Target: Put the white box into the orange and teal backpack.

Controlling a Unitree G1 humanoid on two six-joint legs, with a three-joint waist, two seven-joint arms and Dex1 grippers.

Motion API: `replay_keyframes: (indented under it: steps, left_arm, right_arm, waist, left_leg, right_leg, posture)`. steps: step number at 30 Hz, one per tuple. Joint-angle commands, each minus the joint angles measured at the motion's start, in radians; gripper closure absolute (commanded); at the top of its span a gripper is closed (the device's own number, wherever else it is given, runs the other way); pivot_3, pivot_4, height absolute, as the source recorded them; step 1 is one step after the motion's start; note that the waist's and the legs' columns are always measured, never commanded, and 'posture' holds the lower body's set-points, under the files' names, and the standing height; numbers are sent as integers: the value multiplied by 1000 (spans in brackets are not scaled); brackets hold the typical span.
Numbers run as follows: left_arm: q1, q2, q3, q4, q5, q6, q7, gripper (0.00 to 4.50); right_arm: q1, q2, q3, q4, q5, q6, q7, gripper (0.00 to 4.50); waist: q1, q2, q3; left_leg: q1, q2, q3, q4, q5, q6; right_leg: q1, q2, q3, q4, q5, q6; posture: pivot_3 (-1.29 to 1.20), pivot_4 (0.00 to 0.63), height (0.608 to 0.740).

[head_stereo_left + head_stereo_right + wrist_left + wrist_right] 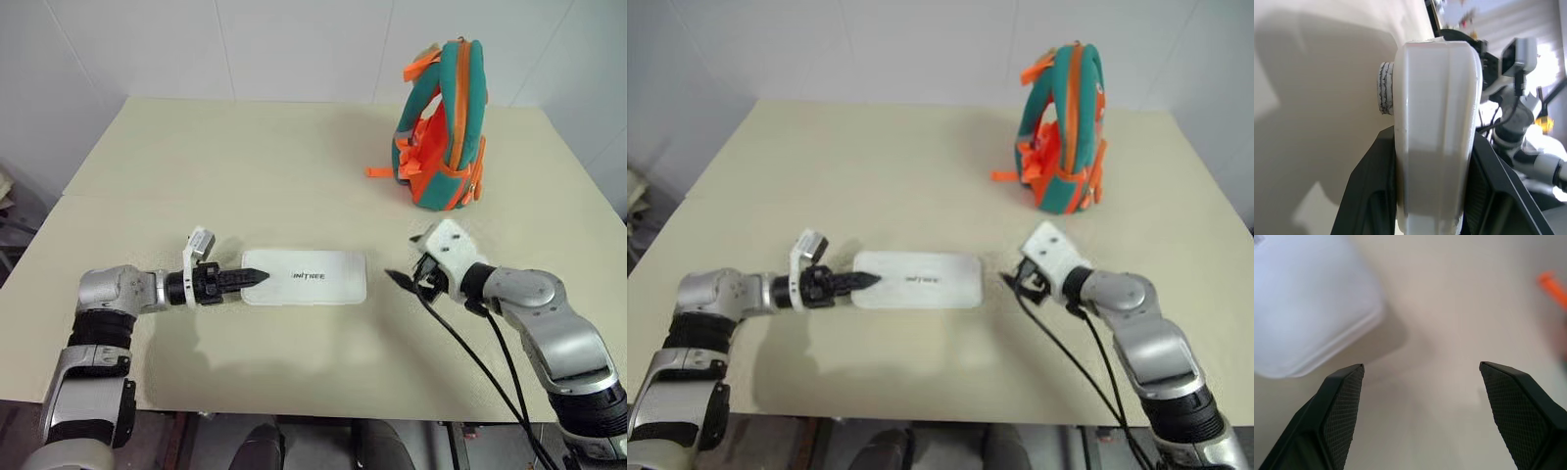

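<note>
While one table (196,166) carries everything, one orange and teal backpack (443,122) stands upright at its far right, apparently zipped, though its top is hard to read. One white box (306,277) lies flat near the middle, well apart from the bag, its left end pinched between the fingers of my left gripper (253,279) so I can lift it. My right gripper (1420,377), fingers spread wide, hovers just right of the box, free to steady it.
</note>
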Motion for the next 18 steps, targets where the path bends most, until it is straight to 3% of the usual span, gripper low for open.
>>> replay_keyframes:
  steps: [1,12,18]
  left_arm:
    - [2,-17,115,-6,-56,26,67,3175]
    - [19,-139,437,-165,-202,194,371,3176]
    - [32,-202,533,-284,-270,311,501,3176]
  right_arm:
    - [-53,53,-91,25,-4,-10,-108,0]
    - [-245,181,-149,328,-136,-233,-428,0]
    - [-332,223,-142,517,-167,-357,-512,0]
  waist:
    - [0,0,0]
    - [-6,0,0]
    - [-14,0,0]
  left_leg:
    - [0,0,0,0,0,0]
    - [-1,0,1,-2,1,-2]
    - [0,0,2,-2,1,-2]
  right_leg:
    - [0,0,0,0,0,0]
    - [-3,0,2,3,0,0]
    - [-3,0,3,3,0,0]
  posture:
    - [0,150,740]
    - [0,150,740]
    - [0,150,740]
